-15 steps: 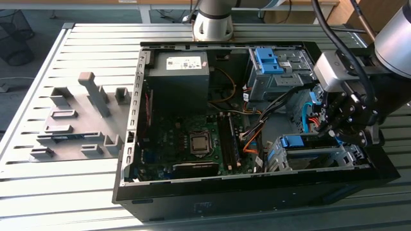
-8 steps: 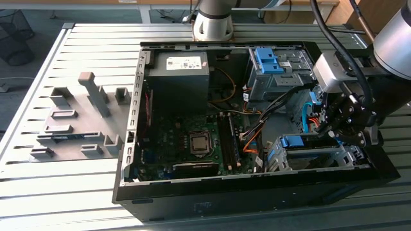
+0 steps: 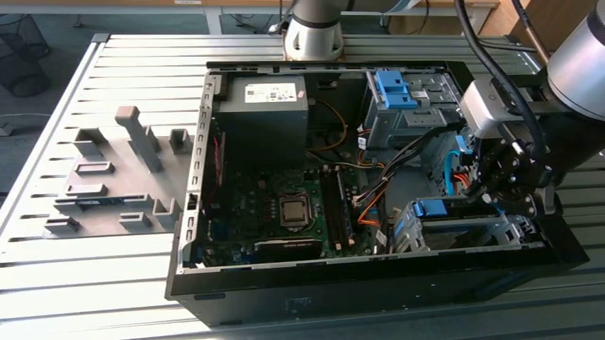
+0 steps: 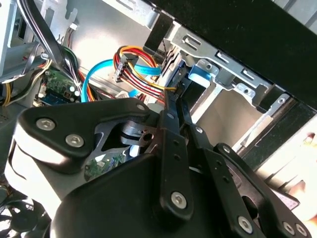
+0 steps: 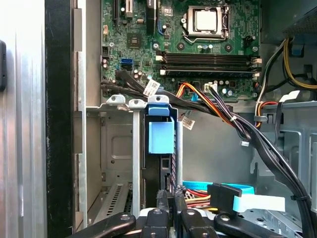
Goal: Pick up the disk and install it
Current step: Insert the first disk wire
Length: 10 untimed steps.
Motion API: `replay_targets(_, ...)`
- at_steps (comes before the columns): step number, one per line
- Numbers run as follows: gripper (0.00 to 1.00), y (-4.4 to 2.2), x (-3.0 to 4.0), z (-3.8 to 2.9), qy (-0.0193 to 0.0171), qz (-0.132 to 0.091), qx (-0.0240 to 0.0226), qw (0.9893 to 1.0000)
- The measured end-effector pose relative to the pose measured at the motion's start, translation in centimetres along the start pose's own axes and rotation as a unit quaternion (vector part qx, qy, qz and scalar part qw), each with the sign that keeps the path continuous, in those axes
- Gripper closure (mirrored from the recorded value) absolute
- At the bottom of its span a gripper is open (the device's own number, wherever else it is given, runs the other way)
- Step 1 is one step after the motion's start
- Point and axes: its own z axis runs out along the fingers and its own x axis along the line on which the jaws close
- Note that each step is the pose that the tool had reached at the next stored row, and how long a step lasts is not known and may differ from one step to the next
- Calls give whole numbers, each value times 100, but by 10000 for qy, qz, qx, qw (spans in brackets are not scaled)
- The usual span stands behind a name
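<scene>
The disk [image 3: 437, 208] stands on edge in the metal drive cage [image 3: 472, 230] at the front corner of the open computer case, on the exterior view's right. Its bright blue rail [image 5: 161, 136] faces the first wrist view, between the cage's slot walls [image 5: 136, 148]. My gripper [image 3: 470, 200] hangs right over it. In the second wrist view the two black fingers [image 4: 173, 148] run together to a point at the disk's blue end [image 4: 200, 74]. The gripper [image 5: 168, 201] looks shut, its tips at the disk's dark edge, with nothing seen between them.
A grey power-supply box [image 3: 262, 106] and a blue-latched upper cage [image 3: 392, 88] sit at the case's back. Motherboard [image 5: 198, 44] covers part of the floor. Cable bundles [image 5: 223, 111] and a blue ribbon [image 4: 99, 74] cross beside the cage. A grey fixture [image 3: 113, 177] lies on the slatted table.
</scene>
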Motion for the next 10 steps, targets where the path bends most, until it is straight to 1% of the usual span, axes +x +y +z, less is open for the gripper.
replay_targets(7, 84, 0, 0, 8, 1, 0, 0, 10000)
replay_targets(8, 83, 0, -1, -11, -1, 0, 0, 10000)
replay_targets(9, 76, 0, -2, -29, -6, 0, 0, 10000)
replay_targets(10, 76, 0, -4, -52, -9, 1, 0, 10000)
